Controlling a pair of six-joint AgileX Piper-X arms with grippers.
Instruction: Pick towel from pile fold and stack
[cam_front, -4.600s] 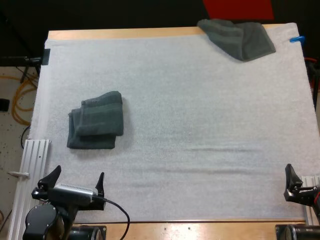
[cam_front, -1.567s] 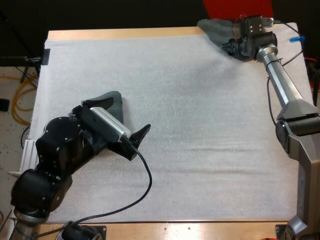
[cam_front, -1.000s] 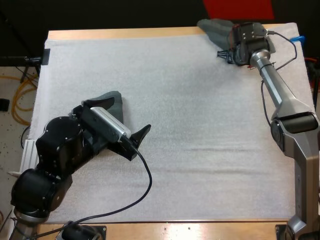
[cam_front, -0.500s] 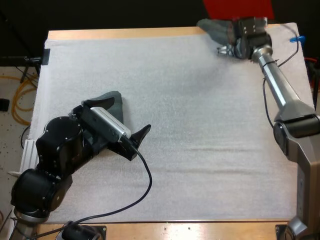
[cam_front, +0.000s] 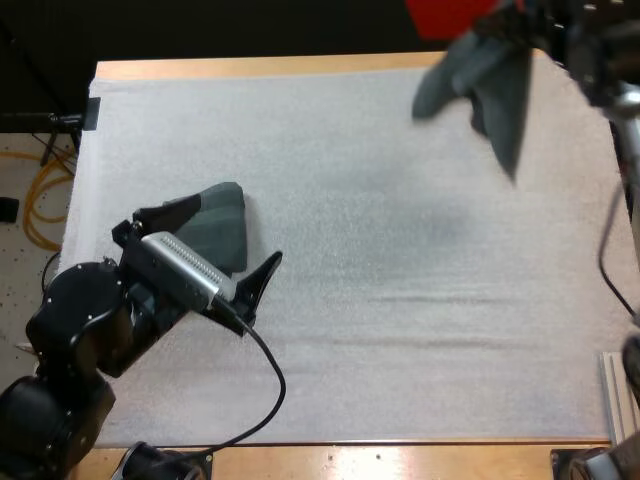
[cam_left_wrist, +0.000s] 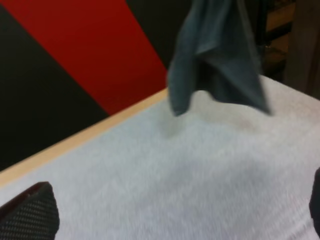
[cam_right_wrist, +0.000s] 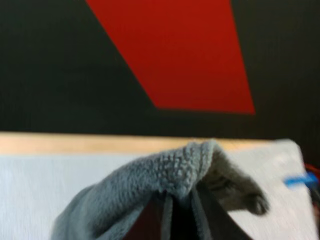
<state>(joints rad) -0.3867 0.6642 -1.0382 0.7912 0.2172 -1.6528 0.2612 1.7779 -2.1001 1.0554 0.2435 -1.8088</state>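
A dark grey-green towel (cam_front: 485, 85) hangs in the air over the mat's far right corner, with my right gripper (cam_front: 525, 25) shut on its top fold. In the right wrist view the towel (cam_right_wrist: 165, 185) bunches over the gripper (cam_right_wrist: 181, 212), pinched between the two fingers. A folded stack of towels (cam_front: 218, 230) lies on the mat at the left, partly under my left gripper (cam_front: 200, 245), which stands wide open above it. Seen from the left wrist, the hanging towel (cam_left_wrist: 215, 55) dangles far beyond the open gripper (cam_left_wrist: 172, 210), clear of the mat.
The white mat (cam_front: 400, 300) spreads wide between the stack and the hanging towel. The wooden table edge (cam_front: 250, 66) runs along the far side. A metal rail (cam_front: 615, 390) sits at the near right corner.
My right gripper has shut on the crumpled towel and lifted it off the mat's far corner. My left arm has risen and moved toward the far side, over the towel stack, still open.
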